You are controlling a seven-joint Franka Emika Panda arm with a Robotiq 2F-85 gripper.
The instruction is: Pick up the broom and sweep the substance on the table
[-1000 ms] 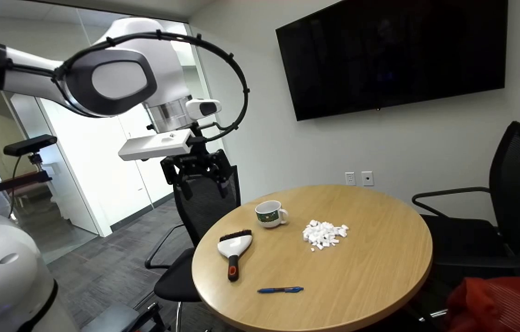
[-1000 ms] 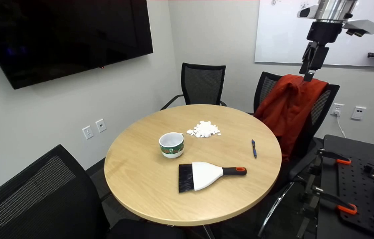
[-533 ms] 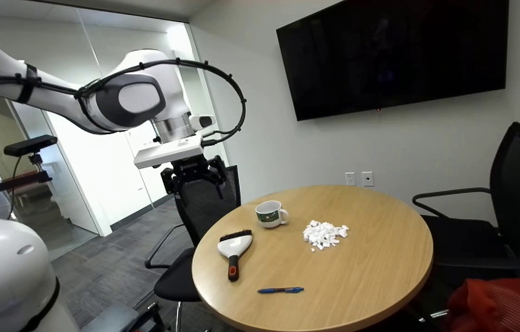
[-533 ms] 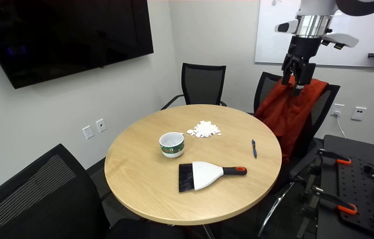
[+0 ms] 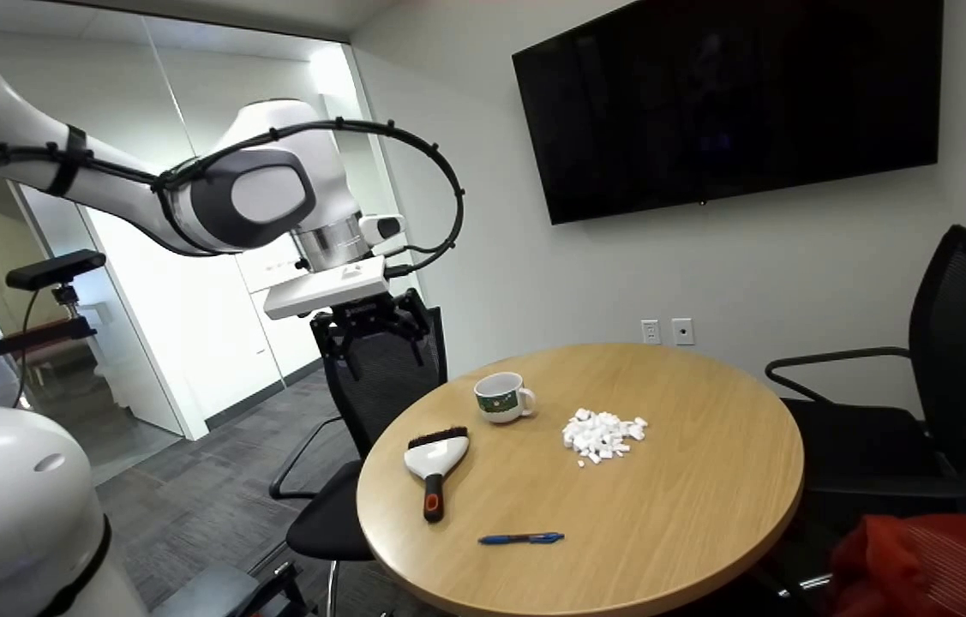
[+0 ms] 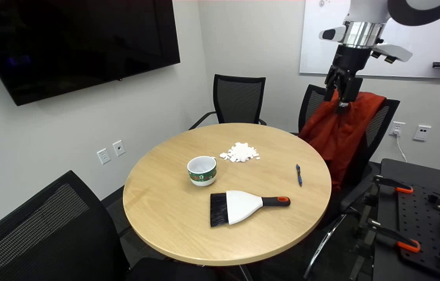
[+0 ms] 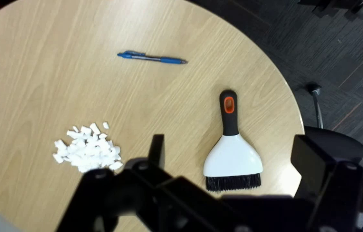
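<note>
The broom (image 5: 436, 457) lies flat on the round tan table (image 5: 663, 531). It has a white head, black bristles and a dark handle with an orange-red loop. It shows whole in an exterior view (image 6: 243, 207) and in the wrist view (image 7: 233, 156). The substance, a loose pile of white pieces (image 5: 601, 435), lies apart from the broom; it also shows in the wrist view (image 7: 89, 149). My gripper (image 5: 387, 364) is open and empty, high above the broom. In the wrist view its fingers (image 7: 228, 146) stand wide apart, on either side of the broom's head.
A white mug with a green band (image 6: 202, 170) stands on the table near the broom and the pile. A blue pen (image 7: 152, 58) lies beyond the broom's handle. Black chairs (image 6: 239, 97) surround the table; a red jacket (image 6: 341, 132) hangs on one. A large screen (image 5: 731, 103) hangs on the wall.
The arm and open gripper have come down and moved somewhat toward the table, mostly in the first half second. The broom, pile, mug and pen have not moved.
</note>
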